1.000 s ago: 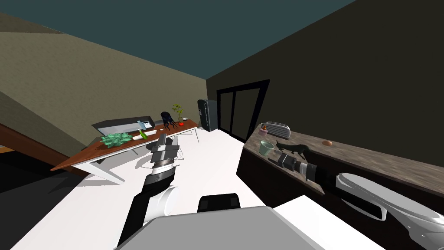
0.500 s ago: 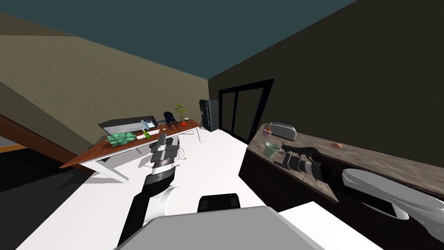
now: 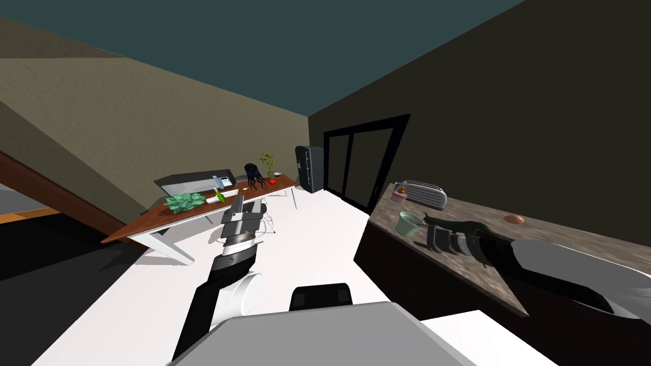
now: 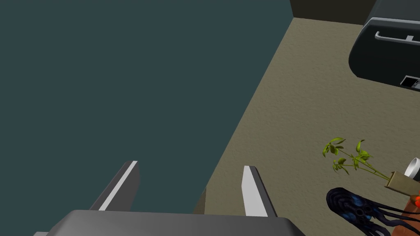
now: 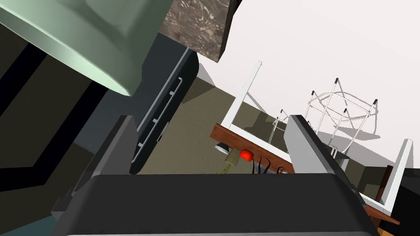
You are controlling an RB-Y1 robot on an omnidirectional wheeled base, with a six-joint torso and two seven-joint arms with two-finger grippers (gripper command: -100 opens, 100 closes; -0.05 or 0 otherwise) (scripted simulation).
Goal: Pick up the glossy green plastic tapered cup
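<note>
My right pincer [image 3: 422, 230] stands open, fingers spread with nothing between them. It hovers over the bench [image 3: 559, 244], just beside the pale green cup [image 3: 407, 223]. The cup stands upright near the bench's front edge, close to the end where the grey toaster [image 3: 424, 193] sits. In the right wrist view the cup [image 5: 82, 41] looms close but lies outside one finger [image 5: 119, 143], not in the gap, and I cannot tell whether it touches.

Since a second ago my head has swung, so the bench and cup sit further to the right of the head view. The cup keeps its place on the bench. My right forearm now lies flatter along the bench, and the pincer is still just short of the cup.

A dark animal figure [image 3: 461, 226] lies beside my right wrist.

My left pincer [image 3: 249, 204] is open too, unmoved in front of my chest, above the white floor [image 3: 318, 222].
</note>
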